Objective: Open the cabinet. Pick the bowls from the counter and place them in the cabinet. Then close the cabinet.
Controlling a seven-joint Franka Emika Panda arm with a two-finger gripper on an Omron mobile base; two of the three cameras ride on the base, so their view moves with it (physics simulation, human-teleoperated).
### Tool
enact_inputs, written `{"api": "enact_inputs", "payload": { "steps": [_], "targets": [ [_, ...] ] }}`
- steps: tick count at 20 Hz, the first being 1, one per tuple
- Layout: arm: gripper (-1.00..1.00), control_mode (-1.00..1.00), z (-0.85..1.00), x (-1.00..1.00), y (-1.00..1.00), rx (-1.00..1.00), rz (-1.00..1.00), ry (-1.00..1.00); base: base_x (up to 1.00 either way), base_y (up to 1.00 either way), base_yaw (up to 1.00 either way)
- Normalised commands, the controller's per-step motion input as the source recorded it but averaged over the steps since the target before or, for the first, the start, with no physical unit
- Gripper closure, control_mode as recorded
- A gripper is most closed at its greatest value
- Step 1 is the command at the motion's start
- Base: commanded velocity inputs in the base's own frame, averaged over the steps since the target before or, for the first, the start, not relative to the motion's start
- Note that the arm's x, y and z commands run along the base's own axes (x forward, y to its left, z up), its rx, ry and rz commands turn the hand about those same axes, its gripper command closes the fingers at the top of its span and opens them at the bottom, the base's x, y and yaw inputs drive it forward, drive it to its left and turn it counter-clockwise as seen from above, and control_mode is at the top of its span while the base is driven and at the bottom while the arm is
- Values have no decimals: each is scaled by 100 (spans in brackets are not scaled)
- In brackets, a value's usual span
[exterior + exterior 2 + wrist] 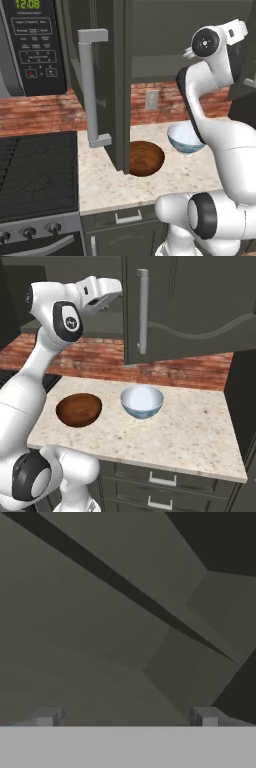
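Standing open, cabinet door; bar handle vertical; 2 bowls upright.

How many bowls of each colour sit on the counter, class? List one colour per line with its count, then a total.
Brown wooden bowl: 1
White bowl with pale blue pattern: 1
Total: 2, both on the counter.

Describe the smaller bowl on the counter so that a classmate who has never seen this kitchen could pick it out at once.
Find the beige speckled counter below the brick wall, under the open cabinet door. Two bowls sit there side by side, apart. The one you want is the white bowl, pale blue outside, smaller and lighter than the brown wooden bowl.
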Motion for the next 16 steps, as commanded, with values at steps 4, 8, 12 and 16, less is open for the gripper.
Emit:
{"api": "enact_inputs", "payload": {
  "steps": [4,8,12,16],
  "targets": [
    [-100,-100,-12,26,-24,0,1,0,0,0,0],
    [-100,-100,4,-40,-78,0,0,0,0,0,0],
    [-100,-100,27,-95,-100,0,-8,0,0,0,0],
    [-100,-100,26,-100,-100,0,-10,0,0,0,0]
  ]
}}
